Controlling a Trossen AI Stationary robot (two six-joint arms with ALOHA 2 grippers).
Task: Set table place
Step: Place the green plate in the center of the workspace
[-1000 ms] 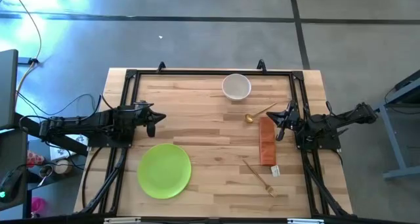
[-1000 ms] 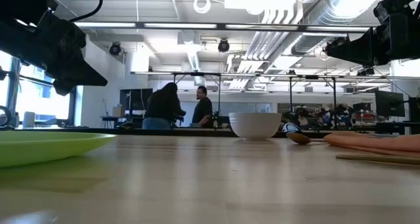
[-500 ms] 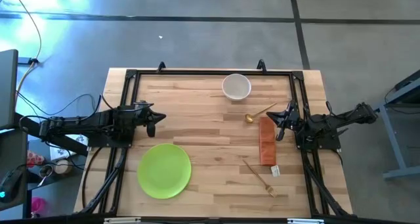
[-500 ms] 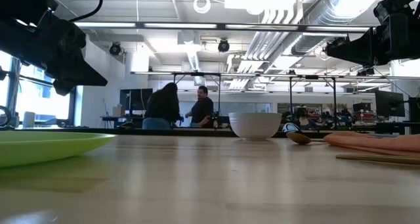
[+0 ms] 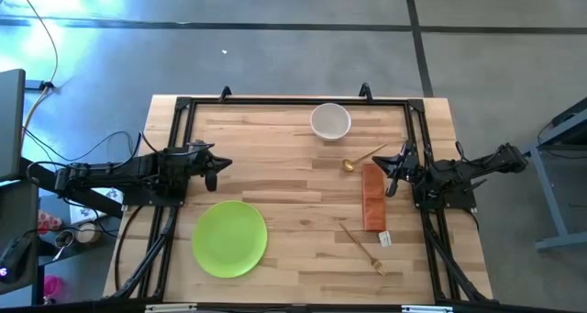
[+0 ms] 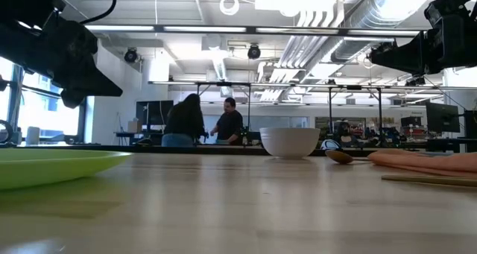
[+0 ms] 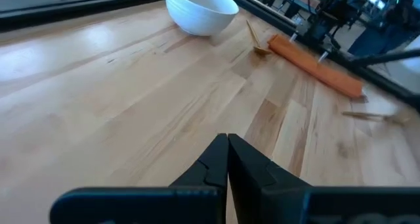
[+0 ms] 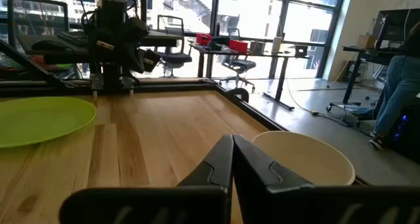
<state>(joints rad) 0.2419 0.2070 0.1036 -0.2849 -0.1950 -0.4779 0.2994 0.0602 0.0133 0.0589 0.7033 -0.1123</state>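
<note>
A lime-green plate (image 5: pixel 229 239) lies flat on the table (image 5: pixel 284 175) at the near left. A white bowl (image 5: pixel 330 121) stands at the far middle. A gold spoon (image 5: pixel 360 158) lies right of the bowl, and a gold fork (image 5: pixel 363 248) lies at the near right. My left gripper (image 5: pixel 213 173) hovers shut and empty at the table's left side, above the wood (image 7: pixel 228 142). My right gripper (image 5: pixel 394 177) hovers shut and empty at the right side (image 8: pixel 232 140), beside an orange-brown strip (image 5: pixel 371 196).
The orange-brown strip lies flat between the spoon and the fork, with a small white tag (image 5: pixel 385 240) at its near end. A black rail frame (image 5: pixel 293 101) runs along the table's edges. Bare wood lies in the table's middle. People stand far off in the room (image 6: pixel 201 123).
</note>
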